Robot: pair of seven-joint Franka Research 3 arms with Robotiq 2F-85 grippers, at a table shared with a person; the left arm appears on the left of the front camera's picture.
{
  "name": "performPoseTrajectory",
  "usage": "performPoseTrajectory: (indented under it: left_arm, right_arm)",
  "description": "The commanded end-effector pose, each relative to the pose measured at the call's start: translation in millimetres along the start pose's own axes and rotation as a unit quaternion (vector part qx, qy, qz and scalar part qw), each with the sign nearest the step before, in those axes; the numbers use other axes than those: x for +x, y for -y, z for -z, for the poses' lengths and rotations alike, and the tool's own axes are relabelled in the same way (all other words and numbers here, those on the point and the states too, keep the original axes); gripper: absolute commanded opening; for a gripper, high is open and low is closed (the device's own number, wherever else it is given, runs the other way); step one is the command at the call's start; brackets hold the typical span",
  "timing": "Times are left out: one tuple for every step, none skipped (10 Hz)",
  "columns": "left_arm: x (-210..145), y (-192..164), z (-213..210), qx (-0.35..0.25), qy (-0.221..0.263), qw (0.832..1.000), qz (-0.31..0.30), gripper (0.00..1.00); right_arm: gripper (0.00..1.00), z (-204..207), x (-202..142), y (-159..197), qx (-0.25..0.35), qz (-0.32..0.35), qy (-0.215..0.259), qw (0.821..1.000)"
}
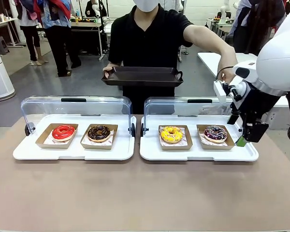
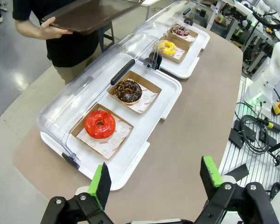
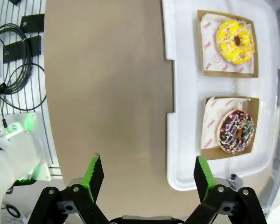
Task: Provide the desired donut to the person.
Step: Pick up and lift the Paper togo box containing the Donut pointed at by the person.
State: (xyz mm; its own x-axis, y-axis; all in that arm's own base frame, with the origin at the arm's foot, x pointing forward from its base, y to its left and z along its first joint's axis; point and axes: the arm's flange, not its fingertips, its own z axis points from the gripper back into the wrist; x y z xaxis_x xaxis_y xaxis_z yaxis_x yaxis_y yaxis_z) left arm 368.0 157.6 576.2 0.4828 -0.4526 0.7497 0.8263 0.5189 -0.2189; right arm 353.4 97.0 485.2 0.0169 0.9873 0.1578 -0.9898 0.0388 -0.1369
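**Right fingers** (image 3: pixel 94 173): spread wide, nothing between the green pads. They point straight down over the bare desk (image 3: pixel 107 70), just beside the end of the right white tray (image 3: pixel 182 98). The sprinkled chocolate donut (image 3: pixel 235 131) lies nearest, off to one side and not under them. In the front view they hang at that tray's outer end.

**Left fingers** (image 2: pixel 101 179): wide and empty, held high over the desk's near edge, well apart from the left white tray (image 2: pixel 130 156). Reads as a waiting pose.

**Donuts:** four candidates, each a ring in its own shallow brown card boat on printed paper.
- red donut (image 1: pixel 63 131), smooth gloss glaze
- dark chocolate donut (image 1: pixel 99 133), crumbly topping
- yellow donut (image 1: pixel 171 134), sprinkled
- the sprinkled chocolate one, at the right end

The card boats probably give the fingers a stiff edge to pinch, sparing the icing.

**Covers:** both clear domed covers (image 1: pixel 77 108) are tipped back on their hinges, so the robot's side is free to reach in.

**Person** (image 1: pixel 150 38): stands across the desk, holding a dark flat tray (image 1: pixel 142 77) level at waist height in one hand, presumably to receive the donut. The other hand (image 1: pixel 227 75) reaches toward the right case.

**Which donut is wanted:** cannot tell. Judging by that hand and the right fingers, likely one in the right tray.
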Motion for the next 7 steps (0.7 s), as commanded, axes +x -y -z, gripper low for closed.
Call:
performPoseTrajectory:
  left_arm:
    - [0.3,0.7,-0.6,-0.004,0.006,1.0,0.003,1.0]
    - [0.3,0.7,-0.6,-0.004,0.006,1.0,0.003,1.0]
    - [0.3,0.7,-0.6,-0.004,0.006,1.0,0.003,1.0]
    - [0.3,0.7,-0.6,-0.004,0.006,1.0,0.003,1.0]
    - [0.3,0.7,-0.6,-0.004,0.006,1.0,0.003,1.0]
    - [0.3,0.7,-0.6,-0.004,0.006,1.0,0.003,1.0]
    - [0.3,0.7,-0.6,-0.004,0.006,1.0,0.003,1.0]
  right_arm:
    - [1.0,-4.3,3.4,0.5,-0.004,-0.001,-0.011,1.0]
    - [1.0,-4.3,3.4,0.5,-0.004,-0.001,-0.011,1.0]
    - [1.0,-4.3,3.4,0.5,-0.004,-0.001,-0.011,1.0]
    - [1.0,-4.3,3.4,0.5,-0.004,-0.001,-0.011,1.0]
    - [1.0,-3.9,3.3,1.0,-0.004,-0.004,0.002,1.0]
    - [1.0,17.4,-0.7,13.5,0.004,0.012,-0.013,1.0]
    - [1.0,42.7,-5.8,27.5,0.026,0.027,-0.021,0.999]
